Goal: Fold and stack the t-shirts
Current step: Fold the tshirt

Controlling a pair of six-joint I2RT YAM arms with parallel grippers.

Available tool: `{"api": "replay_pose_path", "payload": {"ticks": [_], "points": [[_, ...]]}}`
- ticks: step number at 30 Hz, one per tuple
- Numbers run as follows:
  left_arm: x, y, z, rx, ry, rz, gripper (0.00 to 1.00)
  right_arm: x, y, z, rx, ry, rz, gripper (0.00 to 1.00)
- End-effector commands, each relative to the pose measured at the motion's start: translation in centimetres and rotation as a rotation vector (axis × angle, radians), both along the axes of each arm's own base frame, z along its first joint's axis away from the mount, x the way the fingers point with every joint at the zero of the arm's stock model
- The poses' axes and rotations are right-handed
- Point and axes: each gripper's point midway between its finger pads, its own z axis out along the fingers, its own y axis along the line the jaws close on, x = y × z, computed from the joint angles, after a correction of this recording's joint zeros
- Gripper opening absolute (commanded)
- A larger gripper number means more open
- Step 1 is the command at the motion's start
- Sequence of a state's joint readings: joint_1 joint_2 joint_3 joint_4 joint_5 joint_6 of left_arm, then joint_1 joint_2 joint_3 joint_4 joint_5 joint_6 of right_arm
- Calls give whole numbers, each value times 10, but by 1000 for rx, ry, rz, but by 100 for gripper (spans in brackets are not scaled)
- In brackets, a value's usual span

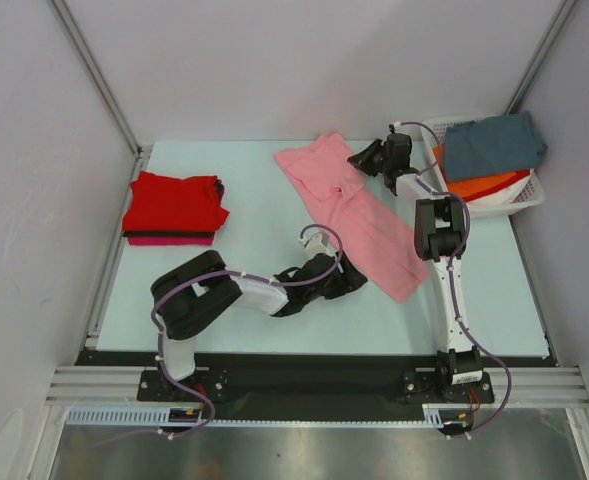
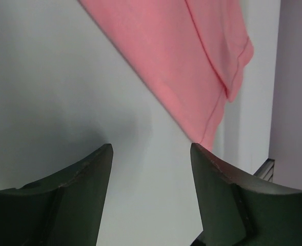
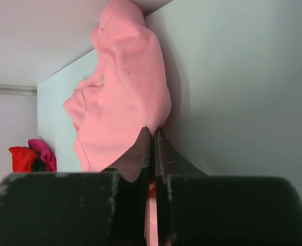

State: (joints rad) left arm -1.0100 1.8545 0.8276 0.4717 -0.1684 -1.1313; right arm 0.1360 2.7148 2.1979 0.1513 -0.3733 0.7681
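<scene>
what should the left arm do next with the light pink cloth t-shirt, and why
Probably ease the left gripper forward onto the near edge of the light pink cloth t-shirt and close on it. Its jaws stand open over bare table with the hem just ahead of them, while the right gripper is shut on the shirt's far end.

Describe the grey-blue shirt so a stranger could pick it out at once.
Find the white basket at the table's far right corner. The grey-blue shirt lies on top of the pile in it, right over an orange shirt. It is the only grey-blue cloth in view; the pink shirt and the red stack lie out on the table.
</scene>
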Motion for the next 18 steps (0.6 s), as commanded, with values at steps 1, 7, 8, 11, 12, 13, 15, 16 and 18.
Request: {"api": "replay_pose_path", "payload": {"ticks": [1,7,8,11,12,13,15,16,18], "points": [[-1,-34,1,-89,64,9,67,12,-13,38,-18,-106,-36,0],[2,-64,-23,-51,180,28,64,13,-21,45,-67,-129,-71,0],[3,-65,-29,-37,194,44,63,12,-21,46,-65,-133,-71,0],[5,-67,-36,-21,208,70,57,13,-21,52,-60,-152,-73,0],[5,-66,-37,-19,208,78,54,13,-22,54,-59,-155,-73,0],[5,-65,-37,-17,207,82,47,12,-21,53,-61,-156,-71,0],[9,-64,-37,-13,196,98,39,12,-22,55,-59,-163,-71,0],[11,-65,-36,-10,192,102,32,12,-23,54,-60,-163,-74,0],[14,-67,-42,3,182,103,26,12,-24,55,-54,-167,-76,0]]}}
